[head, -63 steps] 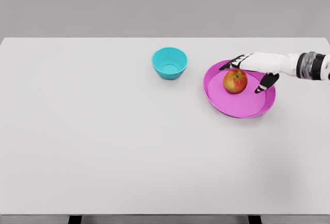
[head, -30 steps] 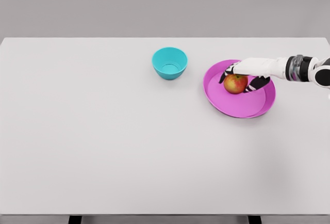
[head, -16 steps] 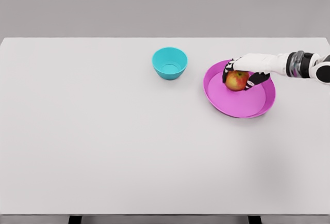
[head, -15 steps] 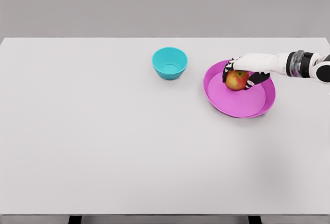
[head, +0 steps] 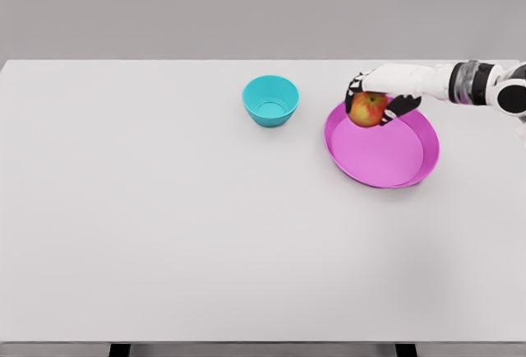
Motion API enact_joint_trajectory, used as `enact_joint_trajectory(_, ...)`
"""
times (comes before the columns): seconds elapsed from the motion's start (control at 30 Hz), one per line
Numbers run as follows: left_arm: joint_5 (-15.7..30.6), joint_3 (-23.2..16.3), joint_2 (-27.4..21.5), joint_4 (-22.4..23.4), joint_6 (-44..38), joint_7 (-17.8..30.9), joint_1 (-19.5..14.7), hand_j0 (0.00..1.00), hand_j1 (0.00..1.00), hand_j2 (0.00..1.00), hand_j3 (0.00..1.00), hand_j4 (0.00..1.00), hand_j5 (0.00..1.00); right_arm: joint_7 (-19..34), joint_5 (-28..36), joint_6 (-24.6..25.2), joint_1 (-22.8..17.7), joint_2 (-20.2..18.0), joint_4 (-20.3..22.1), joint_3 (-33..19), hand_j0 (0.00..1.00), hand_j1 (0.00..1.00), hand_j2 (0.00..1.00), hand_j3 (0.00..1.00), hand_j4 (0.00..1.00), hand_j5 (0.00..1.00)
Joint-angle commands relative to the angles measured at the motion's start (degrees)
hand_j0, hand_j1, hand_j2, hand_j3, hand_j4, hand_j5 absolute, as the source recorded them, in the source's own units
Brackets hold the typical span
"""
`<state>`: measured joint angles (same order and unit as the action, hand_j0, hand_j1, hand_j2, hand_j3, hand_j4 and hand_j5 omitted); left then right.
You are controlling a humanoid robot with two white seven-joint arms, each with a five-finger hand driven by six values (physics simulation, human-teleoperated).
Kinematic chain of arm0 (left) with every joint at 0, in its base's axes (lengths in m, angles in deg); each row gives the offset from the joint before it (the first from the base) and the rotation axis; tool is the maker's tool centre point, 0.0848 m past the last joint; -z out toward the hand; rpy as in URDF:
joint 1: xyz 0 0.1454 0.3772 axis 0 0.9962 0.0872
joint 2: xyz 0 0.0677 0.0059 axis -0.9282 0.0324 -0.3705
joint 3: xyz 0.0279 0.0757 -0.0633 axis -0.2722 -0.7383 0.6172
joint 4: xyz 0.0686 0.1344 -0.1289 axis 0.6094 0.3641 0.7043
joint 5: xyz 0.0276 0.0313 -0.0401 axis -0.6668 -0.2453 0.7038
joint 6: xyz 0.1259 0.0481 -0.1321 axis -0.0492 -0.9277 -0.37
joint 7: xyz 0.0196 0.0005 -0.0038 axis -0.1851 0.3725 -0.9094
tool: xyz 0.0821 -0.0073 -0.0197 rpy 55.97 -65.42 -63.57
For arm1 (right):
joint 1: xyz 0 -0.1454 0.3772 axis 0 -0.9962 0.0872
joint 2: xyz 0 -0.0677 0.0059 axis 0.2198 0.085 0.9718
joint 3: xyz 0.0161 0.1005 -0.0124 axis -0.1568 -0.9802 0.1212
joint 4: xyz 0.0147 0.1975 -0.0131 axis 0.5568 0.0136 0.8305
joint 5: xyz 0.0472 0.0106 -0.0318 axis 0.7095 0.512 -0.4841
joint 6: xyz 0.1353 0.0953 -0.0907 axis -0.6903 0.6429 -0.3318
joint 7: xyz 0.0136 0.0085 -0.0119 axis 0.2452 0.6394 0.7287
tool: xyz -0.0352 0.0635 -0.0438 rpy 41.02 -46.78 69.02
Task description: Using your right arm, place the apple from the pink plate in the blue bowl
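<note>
Red-yellow apple (head: 367, 110) over pink plate's (head: 386, 159) far-left rim, seemingly lifted; blue bowl (head: 270, 100) upright, left of plate.

Only one arm shows, entering at the upper right of the frame. Its right hand (head: 386, 94) has a smooth white shell over the back and palm, rounded and glossy. The fingers (head: 355, 94) are white along their segments with black patches at the joints and tips, giving a banded look. Behind the hand, the forearm is a slim white tube. Near the right edge it meets a wrist section ringed with a grey metallic band and a darker collar, followed by a rounded white housing with a dark seam.
</note>
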<state>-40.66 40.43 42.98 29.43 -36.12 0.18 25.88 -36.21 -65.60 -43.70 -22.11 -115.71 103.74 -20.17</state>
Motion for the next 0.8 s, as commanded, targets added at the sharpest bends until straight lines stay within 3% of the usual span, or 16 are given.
enact_joint_trajectory(0.0,0.05,-0.01,0.00,0.00,0.00,0.01,0.00,1.00,1.00,1.00,1.00,1.00,1.00,-0.03,0.33,0.16,0.26,1.11,-0.05,-0.73,0.50,0.50,0.50,0.50,0.50,0.50)
enact_joint_trajectory(0.43,0.05,-0.01,0.00,0.00,0.00,0.01,0.00,1.00,1.00,1.00,1.00,1.00,1.00,-0.03,-0.03,0.16,3.69,7.62,-5.94,-1.00,0.47,0.47,0.47,0.47,0.47,0.47)
enact_joint_trajectory(0.77,0.05,-0.01,0.00,0.00,0.00,0.01,0.00,1.00,1.00,1.00,1.00,1.00,1.00,-0.03,-0.03,0.16,5.10,11.66,-7.70,-1.08,0.46,0.46,0.46,0.46,0.46,0.46)
